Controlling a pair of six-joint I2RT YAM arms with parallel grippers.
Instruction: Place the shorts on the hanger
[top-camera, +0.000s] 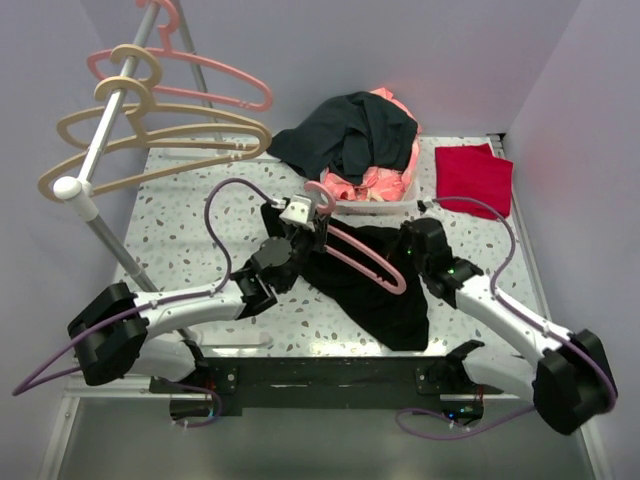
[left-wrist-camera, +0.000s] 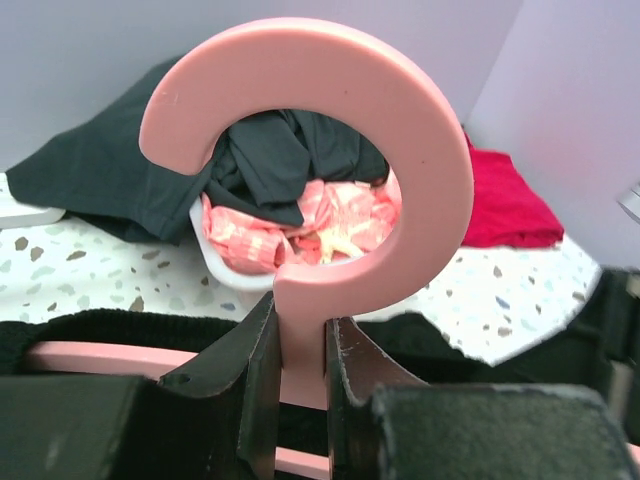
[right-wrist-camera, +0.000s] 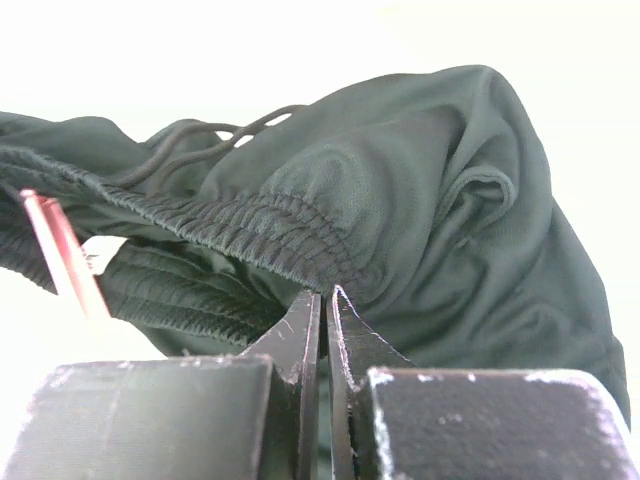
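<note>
The pink hanger (top-camera: 365, 260) lies slanted over the black shorts (top-camera: 375, 295) in the middle of the table. My left gripper (top-camera: 311, 222) is shut on the hanger's neck just below the hook. In the left wrist view the hanger's hook (left-wrist-camera: 432, 150) rises above my left gripper (left-wrist-camera: 300, 322), with a white basket of clothes behind it. My right gripper (top-camera: 410, 238) is at the shorts' right upper edge. In the right wrist view my right gripper (right-wrist-camera: 322, 295) is shut on the shorts (right-wrist-camera: 420, 190) at the elastic waistband. A pink hanger bar (right-wrist-camera: 60, 250) shows at the left.
A white basket (top-camera: 385, 207) behind the shorts holds pink patterned clothes, with a dark grey-green garment (top-camera: 350, 135) draped over it. A folded red cloth (top-camera: 472, 175) lies at the back right. A rack pole (top-camera: 100, 150) at the left carries beige hangers (top-camera: 160, 130) and pink hangers (top-camera: 190, 75).
</note>
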